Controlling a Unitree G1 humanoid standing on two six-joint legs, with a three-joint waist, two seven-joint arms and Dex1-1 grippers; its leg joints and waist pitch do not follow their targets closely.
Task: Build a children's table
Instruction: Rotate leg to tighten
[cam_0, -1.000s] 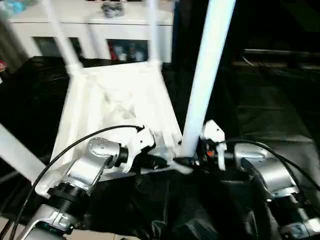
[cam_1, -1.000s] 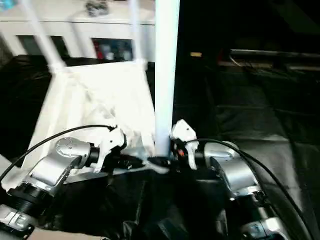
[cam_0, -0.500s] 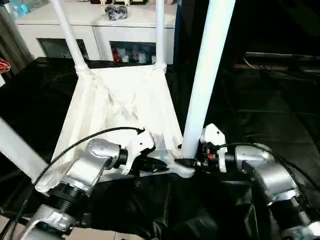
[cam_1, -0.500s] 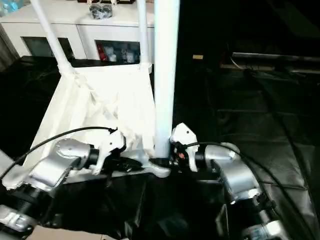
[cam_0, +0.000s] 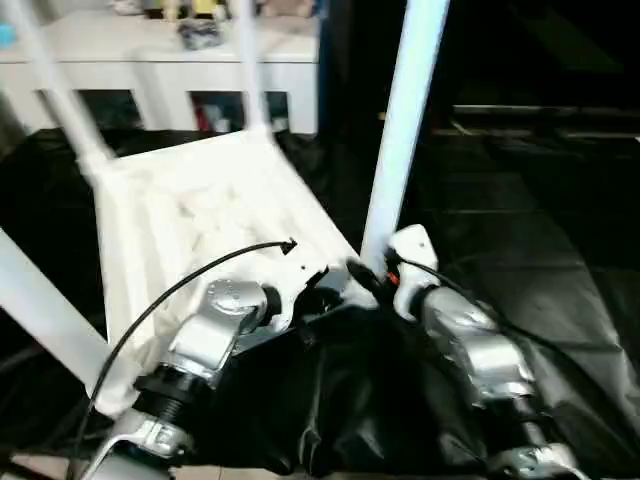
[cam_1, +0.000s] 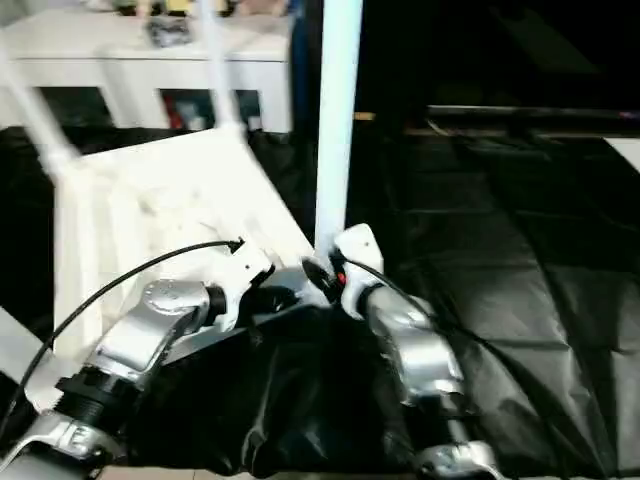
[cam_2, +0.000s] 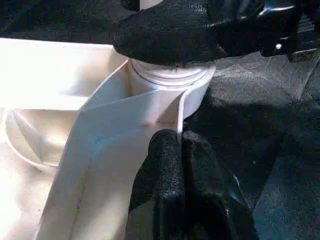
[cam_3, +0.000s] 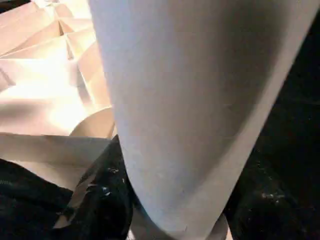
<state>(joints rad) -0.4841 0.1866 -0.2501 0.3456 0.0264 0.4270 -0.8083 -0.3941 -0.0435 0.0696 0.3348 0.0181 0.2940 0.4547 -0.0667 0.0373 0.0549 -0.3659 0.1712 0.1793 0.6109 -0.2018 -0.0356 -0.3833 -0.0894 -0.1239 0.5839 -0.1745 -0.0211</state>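
Note:
The children's table lies upside down on black cloth, its ribbed white underside (cam_0: 200, 215) facing up. Legs stand in the far corners (cam_0: 62, 95) (cam_0: 250, 75) and one at the near left (cam_0: 40, 310). The near-right leg (cam_0: 400, 130) stands upright in its corner socket (cam_2: 170, 80). My right gripper (cam_0: 372, 272) is shut around this leg's base; the leg (cam_3: 190, 100) sits between its fingers (cam_3: 100, 200). Just left of that corner, my left gripper (cam_2: 177, 147) is shut on the top's thin rim (cam_2: 125, 130).
A white cabinet (cam_0: 150, 50) with glass doors and small items on top stands behind the table. Crumpled black cloth (cam_0: 540, 260) covers the ground to the right and in front. Black cables (cam_0: 180, 295) loop over both forearms.
The whole picture has swung, so the camera moved. My right forearm now reaches the leg's base from nearer the front, and its fingers have closed in on the leg. The left grip holds.

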